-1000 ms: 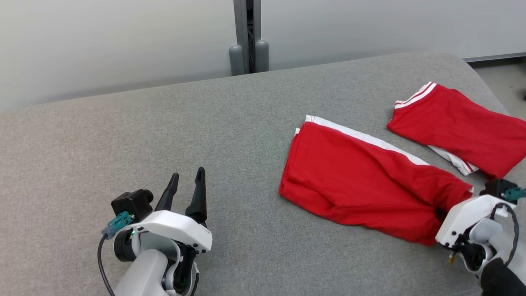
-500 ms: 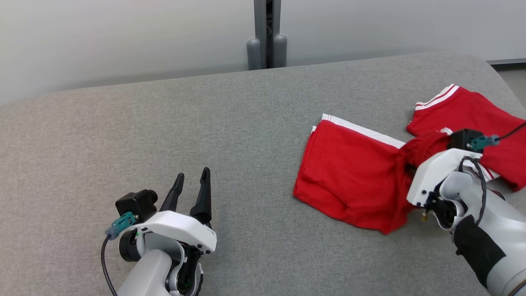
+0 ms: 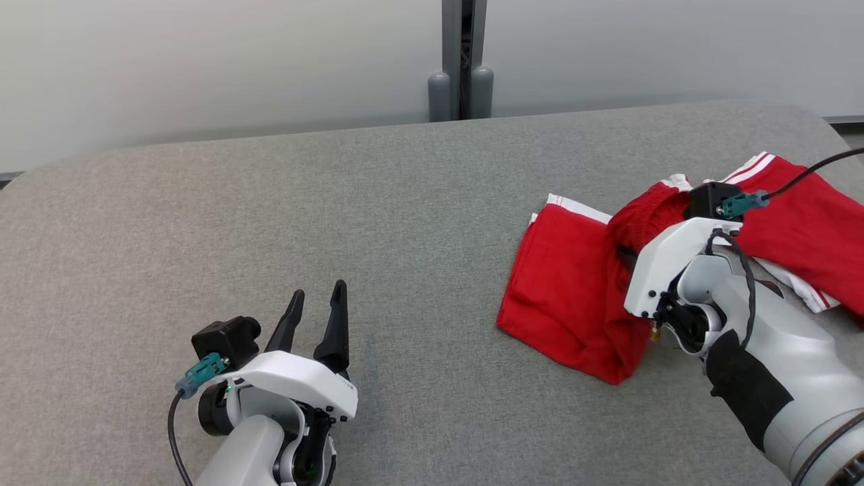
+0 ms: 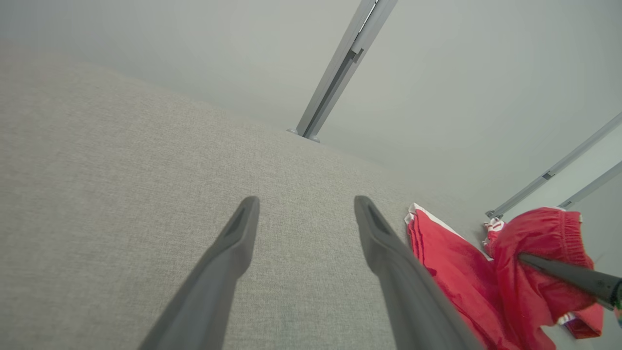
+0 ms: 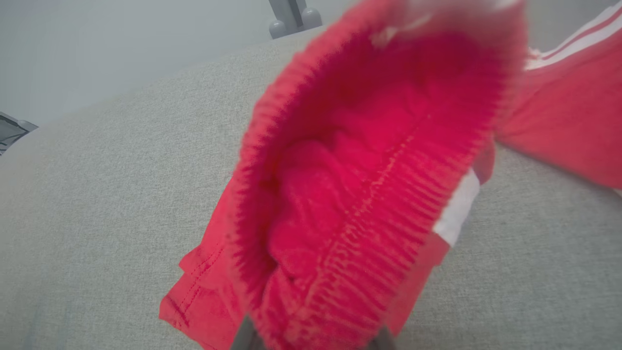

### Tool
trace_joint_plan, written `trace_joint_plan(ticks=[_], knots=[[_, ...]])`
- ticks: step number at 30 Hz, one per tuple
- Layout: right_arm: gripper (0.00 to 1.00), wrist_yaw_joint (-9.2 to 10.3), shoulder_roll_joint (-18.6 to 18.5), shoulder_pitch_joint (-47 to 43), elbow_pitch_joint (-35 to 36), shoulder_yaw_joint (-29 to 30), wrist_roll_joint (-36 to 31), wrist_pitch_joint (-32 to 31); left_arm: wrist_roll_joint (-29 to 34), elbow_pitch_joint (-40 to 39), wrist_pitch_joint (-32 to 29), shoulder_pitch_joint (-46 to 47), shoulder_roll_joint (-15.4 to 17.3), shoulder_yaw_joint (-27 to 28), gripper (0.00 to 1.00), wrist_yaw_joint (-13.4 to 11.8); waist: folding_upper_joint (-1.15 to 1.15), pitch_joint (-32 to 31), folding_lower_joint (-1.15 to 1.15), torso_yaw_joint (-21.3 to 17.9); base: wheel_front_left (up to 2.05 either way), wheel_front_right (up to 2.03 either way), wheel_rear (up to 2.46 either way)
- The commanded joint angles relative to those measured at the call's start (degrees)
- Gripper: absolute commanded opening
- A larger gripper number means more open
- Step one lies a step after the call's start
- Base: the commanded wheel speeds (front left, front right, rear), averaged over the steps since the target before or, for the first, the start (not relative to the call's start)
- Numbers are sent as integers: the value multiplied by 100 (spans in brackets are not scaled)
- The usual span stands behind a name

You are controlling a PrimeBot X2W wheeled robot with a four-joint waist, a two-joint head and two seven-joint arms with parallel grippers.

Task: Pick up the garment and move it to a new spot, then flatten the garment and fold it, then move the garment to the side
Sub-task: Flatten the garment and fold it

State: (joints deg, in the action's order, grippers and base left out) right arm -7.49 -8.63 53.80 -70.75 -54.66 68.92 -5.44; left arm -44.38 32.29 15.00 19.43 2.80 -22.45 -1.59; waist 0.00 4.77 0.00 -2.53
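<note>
The garment (image 3: 567,297) is a pair of red shorts with white side stripes, lying on the right of the grey fabric surface (image 3: 337,202). My right gripper (image 3: 629,248) is shut on its elastic waistband, holding that end raised and doubled over the rest of the cloth. In the right wrist view the gathered waistband (image 5: 369,170) rises from between the fingers (image 5: 247,339). From the left wrist view the garment (image 4: 447,272) lies at the right, with a right finger (image 4: 559,274) pressed into the lifted bunch. My left gripper (image 3: 318,290) (image 4: 306,201) is open above bare surface at the lower left.
A grey post (image 3: 461,67) with two round feet stands against the pale wall behind the surface's far edge. The surface's rounded right corner (image 3: 820,121) lies just beyond the garment. Bare fabric stretches across the left and middle.
The camera has turned, shifting the picture right. My right gripper has lifted the waistband from the near edge and carried it away over the shorts, doubling them. The left arm stays put.
</note>
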Motion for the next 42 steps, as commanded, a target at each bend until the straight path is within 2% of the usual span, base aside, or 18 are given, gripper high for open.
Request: trace_joint_plan(ticks=[1, 13, 24, 26, 27, 42], knots=[[0, -3, 31, 64, -27, 3, -40, -2, -14, -18, 20, -22, 27, -6, 100, -7, 0, 16, 0, 26, 0, 0, 0], [0, -3, 193, 216, -280, 172, 0, 45, 36, -9, 20, 63, 27, -89, 100, 51, 0, 295, 0, 415, 0, 0, 0], [0, -3, 104, 128, -320, 284, -197, 7, 71, 5, 20, 136, 28, -98, 100, 101, 0, 483, 0, 705, 0, 0, 0], [44, -3, 120, 120, -319, 276, -267, -6, 72, 13, 20, 138, 26, -81, 100, 105, 0, 485, 0, 711, 0, 0, 0], [100, -3, 133, 125, -321, 272, -291, 6, 72, 17, 20, 139, 25, -74, 100, 103, 0, 486, 0, 709, 0, 0, 0], [100, -3, 320, 216, -295, 273, -530, 54, 59, 48, 20, 140, 28, -14, 100, 79, 0, 361, 0, 569, 0, 0, 0]])
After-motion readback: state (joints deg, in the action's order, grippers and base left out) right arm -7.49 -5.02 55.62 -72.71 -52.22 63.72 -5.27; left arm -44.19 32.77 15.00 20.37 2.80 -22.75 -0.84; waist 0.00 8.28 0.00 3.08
